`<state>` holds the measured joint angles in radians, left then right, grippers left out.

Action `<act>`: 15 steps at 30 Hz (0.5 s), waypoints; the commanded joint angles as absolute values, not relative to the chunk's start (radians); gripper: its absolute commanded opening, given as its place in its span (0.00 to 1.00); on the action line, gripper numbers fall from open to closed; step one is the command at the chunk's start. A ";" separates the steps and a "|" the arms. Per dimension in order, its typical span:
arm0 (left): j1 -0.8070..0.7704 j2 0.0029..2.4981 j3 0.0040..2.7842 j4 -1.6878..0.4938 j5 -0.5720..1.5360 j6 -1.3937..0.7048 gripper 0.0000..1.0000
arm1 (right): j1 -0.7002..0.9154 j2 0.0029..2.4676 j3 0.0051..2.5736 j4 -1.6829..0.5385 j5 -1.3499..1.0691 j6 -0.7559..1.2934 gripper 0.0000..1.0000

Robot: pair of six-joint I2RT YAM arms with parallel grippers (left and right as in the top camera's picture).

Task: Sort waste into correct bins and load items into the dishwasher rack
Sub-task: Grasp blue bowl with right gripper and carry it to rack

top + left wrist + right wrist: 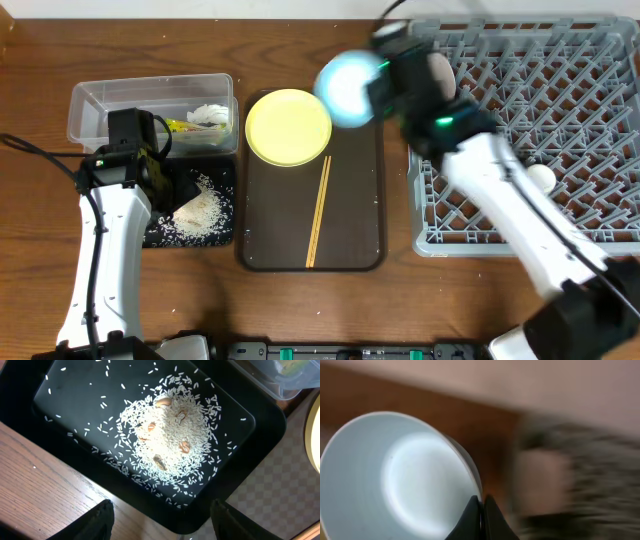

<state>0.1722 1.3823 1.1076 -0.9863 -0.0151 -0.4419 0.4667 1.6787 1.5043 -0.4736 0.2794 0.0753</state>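
The bench carries the grey dishwasher rack at the right, reaching the far and right edges of the overhead view. Left of it lies the dark serving tray, its long axis running near to far, with bare floor along its right half. The clear tub sits far left, and the black tray sits just nearside of it.

The yellow plate lies flat over the serving tray's far left corner. The light blue bowl is blurred, raised between plate and rack, with its mouth towards the wrist camera. The right end effector is clenched on its rim.

The chopsticks lie lengthwise on the serving tray, their far tips leaning slightly right. Rice is heaped in the black tray under the released left end effector.
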 commanded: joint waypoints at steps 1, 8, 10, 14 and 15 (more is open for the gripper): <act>0.176 1.381 1.115 -0.983 -0.035 -0.447 0.65 | 0.362 1.688 1.509 -0.398 0.573 -0.063 0.01; 0.176 1.380 1.115 -0.979 -0.035 -0.447 0.65 | 0.168 1.744 1.509 -0.055 0.632 -0.410 0.01; 0.176 1.381 1.115 -0.979 -0.035 -0.447 0.65 | 0.126 1.773 1.509 0.024 0.632 -0.498 0.01; 0.176 1.381 1.115 -0.979 -0.035 -0.447 0.65 | 0.065 1.846 1.509 0.149 0.649 -0.664 0.01; 0.176 1.380 1.115 -0.979 -0.035 -0.447 0.65 | 0.054 1.868 1.509 0.185 0.665 -0.692 0.01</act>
